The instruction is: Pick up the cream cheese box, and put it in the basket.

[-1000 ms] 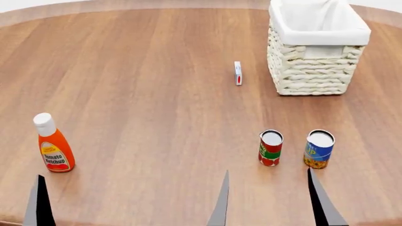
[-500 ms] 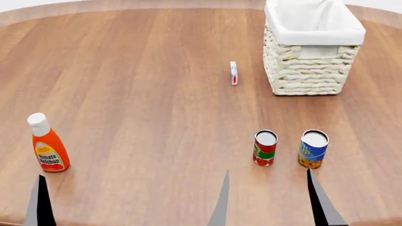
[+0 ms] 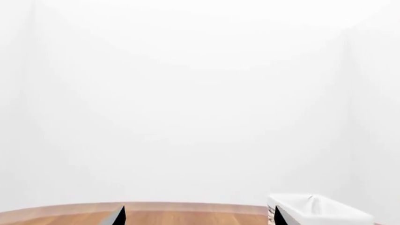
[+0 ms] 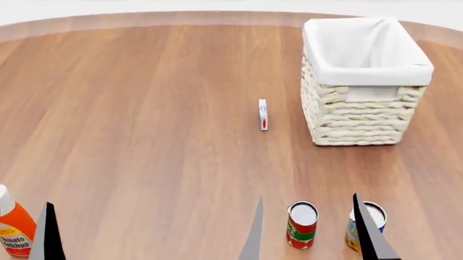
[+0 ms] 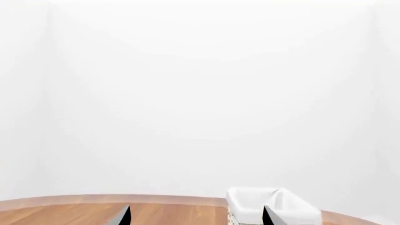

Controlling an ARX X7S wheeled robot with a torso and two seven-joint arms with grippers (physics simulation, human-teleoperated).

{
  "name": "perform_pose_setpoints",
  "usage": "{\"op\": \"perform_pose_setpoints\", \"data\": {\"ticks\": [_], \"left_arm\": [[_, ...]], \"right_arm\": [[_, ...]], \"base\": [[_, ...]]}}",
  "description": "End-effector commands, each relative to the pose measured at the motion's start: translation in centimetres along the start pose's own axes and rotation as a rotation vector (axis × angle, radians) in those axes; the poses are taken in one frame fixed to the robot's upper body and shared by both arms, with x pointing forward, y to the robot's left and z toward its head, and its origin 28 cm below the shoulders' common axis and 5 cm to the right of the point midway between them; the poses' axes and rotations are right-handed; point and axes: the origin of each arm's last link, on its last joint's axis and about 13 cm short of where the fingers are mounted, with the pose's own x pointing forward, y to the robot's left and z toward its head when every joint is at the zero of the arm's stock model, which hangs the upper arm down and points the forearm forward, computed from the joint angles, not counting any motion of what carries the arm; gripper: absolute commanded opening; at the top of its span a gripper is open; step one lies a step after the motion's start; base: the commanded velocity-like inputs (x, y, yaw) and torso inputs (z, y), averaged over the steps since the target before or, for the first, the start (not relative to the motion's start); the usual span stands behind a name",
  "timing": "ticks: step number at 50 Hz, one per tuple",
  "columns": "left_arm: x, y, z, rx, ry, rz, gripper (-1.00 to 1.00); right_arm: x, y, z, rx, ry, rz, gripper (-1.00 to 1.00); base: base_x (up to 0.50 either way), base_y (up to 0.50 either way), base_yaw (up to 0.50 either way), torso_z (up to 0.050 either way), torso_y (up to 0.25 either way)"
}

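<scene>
White cream cheese box [image 4: 263, 114] stands on edge mid-frame, long axis running up-frame, just left of basket [image 4: 354, 114]. Right gripper [image 4: 307, 230], bottom centre-right, is nearer, wide apart, empty. Left gripper: both fingertips [image 4: 47, 233] visible, wide apart.

One high head camera and two low, level wrist cameras.

The head view looks forward and steeply down on the wooden table [image 4: 145, 108] from fairly near, the basket [image 4: 361, 116] at about one o'clock. Both wrist views sit low at the table's near edge, facing level across it toward a white wall; each shares only the far table rim [image 3: 187, 206] and the basket's liner [image 5: 250, 199] with the head view.
</scene>
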Motion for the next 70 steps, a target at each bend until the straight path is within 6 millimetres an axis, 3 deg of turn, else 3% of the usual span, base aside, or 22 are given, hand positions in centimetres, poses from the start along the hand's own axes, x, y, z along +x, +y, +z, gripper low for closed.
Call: {"op": "perform_pose_setpoints", "data": {"ticks": [1,61,70], "left_arm": [[-0.01,-0.01,-0.01,-0.001,0.0,-0.001,1.0],[-0.03,-0.11,-0.01,-0.003,0.002,-0.007,1.0],[0.0,-0.07,0.13,0.0,-0.004,-0.005,1.0]], "right_arm": [[0.02,0.0,-0.01,-0.003,0.001,-0.001,1.0],[0.08,0.0,-0.21,-0.007,0.008,-0.005,1.0],[0.71,-0.15,0.17,-0.031,0.007,-0.029,1.0]], "base": [[0.5,-0.02,0.0,0.0,0.0],[0.5,0.0,0.0,0.0,0.001],[0.04,0.0,0.0,0.0,0.0]]}}
